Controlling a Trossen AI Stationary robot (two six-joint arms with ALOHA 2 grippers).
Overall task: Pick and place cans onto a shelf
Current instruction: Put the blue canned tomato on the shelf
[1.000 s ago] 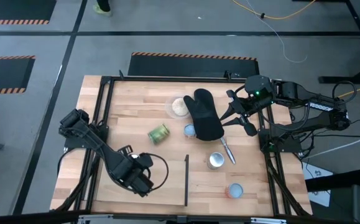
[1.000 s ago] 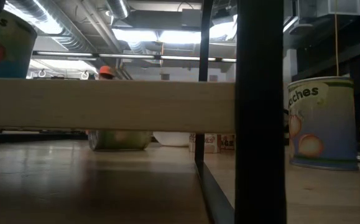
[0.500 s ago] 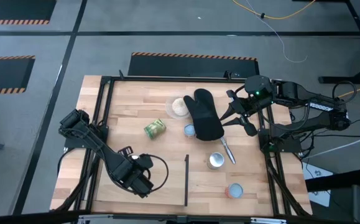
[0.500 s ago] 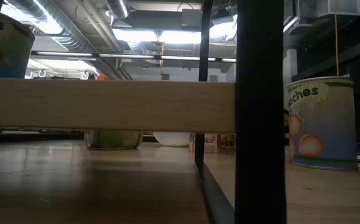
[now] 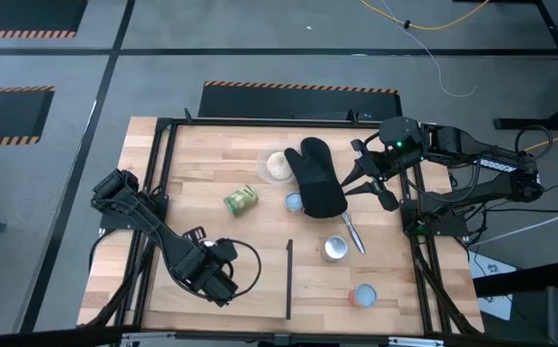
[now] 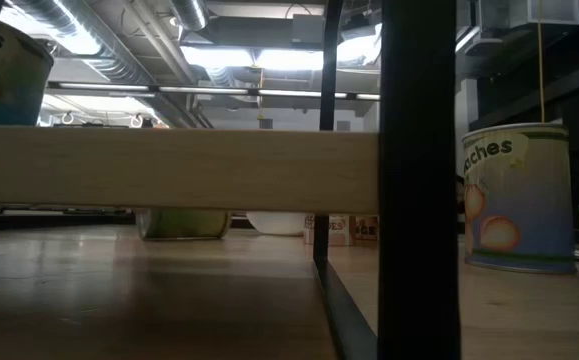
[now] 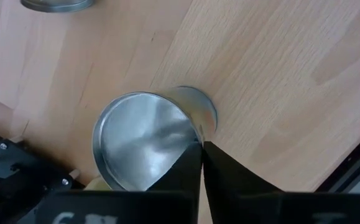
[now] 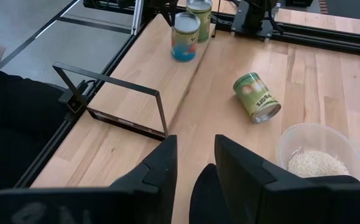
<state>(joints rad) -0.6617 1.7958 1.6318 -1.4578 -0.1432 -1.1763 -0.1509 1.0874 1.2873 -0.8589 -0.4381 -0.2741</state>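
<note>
Your next likely target, the short cylindrical tin with the green label [image 5: 241, 200], lies tipped on its side on the bare wood near the middle of the bench, well apart from both arms. Its long axis runs slantwise across the planks, not square to any bench edge, and one silvery end faces roughly toward the right arm.

Your left gripper [image 7: 201, 152] is the nearer of the two. It hangs over the flat light-wood plank shelf [image 8: 161, 68], by the bench corner on the left arm's side, and the green tin lies out from it toward the bench's middle. Its two dark fingers are pressed almost together with only a sliver between them, and their tips sit at the rim of an upright silvery-topped tin [image 7: 139, 143] (whether they touch that rim cannot be told). They pinch nothing that shows.

Your right gripper [image 8: 195, 142] waits by the bench's right edge above the black oven mitt [image 5: 319, 183], fingers spread and empty.
</note>
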